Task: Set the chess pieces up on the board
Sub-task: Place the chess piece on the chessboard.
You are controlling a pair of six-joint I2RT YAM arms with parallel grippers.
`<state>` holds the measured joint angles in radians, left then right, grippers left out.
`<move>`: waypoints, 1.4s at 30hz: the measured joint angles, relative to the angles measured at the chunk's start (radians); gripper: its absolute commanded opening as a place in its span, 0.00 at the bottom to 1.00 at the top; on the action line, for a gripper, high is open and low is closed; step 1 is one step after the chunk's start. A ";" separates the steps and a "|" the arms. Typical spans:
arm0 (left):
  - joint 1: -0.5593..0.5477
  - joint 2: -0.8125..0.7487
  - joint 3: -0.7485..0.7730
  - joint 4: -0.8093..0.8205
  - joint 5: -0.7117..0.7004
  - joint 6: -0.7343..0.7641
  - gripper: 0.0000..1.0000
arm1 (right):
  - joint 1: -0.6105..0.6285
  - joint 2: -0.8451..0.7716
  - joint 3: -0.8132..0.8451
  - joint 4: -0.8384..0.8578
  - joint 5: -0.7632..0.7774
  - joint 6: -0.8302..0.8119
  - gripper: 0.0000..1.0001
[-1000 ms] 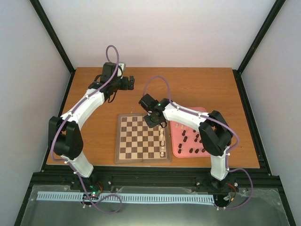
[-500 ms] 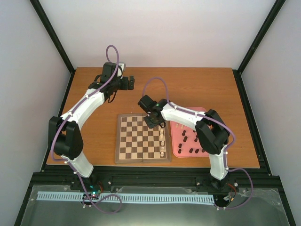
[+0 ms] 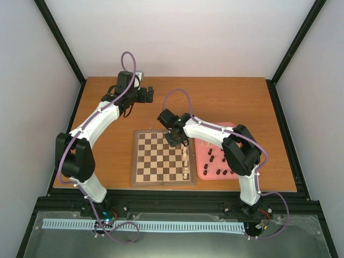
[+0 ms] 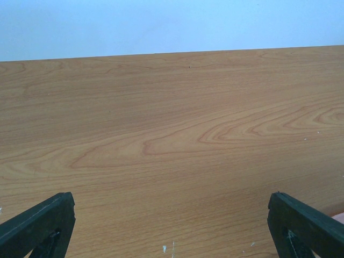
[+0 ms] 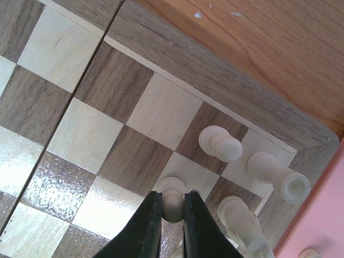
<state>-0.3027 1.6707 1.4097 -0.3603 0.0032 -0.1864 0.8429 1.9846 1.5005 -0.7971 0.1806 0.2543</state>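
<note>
The wooden chessboard (image 3: 156, 161) lies in the middle of the table. Cream pieces (image 3: 186, 161) stand along its right side. My right gripper (image 3: 177, 140) is over the board's far right corner, shut on the round head of a cream pawn (image 5: 173, 203) whose base rests on a light square. Beside it stand another cream pawn (image 5: 220, 144), a cream rook (image 5: 278, 176) and a taller cream piece (image 5: 242, 217). Dark pieces (image 3: 220, 160) lie on the pink tray (image 3: 201, 167). My left gripper (image 3: 149, 94) is open and empty, far back over bare table; its fingertips (image 4: 37, 226) show spread wide.
The pink tray lies right of the board, touching its edge, and shows in the right wrist view (image 5: 322, 215). The board's plain border (image 5: 215, 80) and bare orange table (image 5: 258, 43) lie beyond the pawn. Black frame rails bound the table.
My right gripper has come down slightly over the board's far right corner. The left arm has not moved.
</note>
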 measured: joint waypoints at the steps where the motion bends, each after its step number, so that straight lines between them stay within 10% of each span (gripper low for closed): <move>1: 0.000 0.000 0.000 0.000 0.000 0.000 1.00 | 0.000 0.000 0.000 0.000 0.000 0.000 0.08; 28: 0.000 0.000 0.000 0.000 0.000 0.000 1.00 | -0.005 0.000 -0.001 -0.010 0.015 0.000 0.10; 42: 0.000 0.000 0.000 0.000 0.000 0.000 1.00 | -0.005 0.000 -0.008 -0.014 0.011 -0.004 0.27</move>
<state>-0.3027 1.6707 1.4101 -0.3607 0.0032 -0.1864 0.8383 1.9850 1.4929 -0.8116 0.1921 0.2501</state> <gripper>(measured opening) 0.997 0.262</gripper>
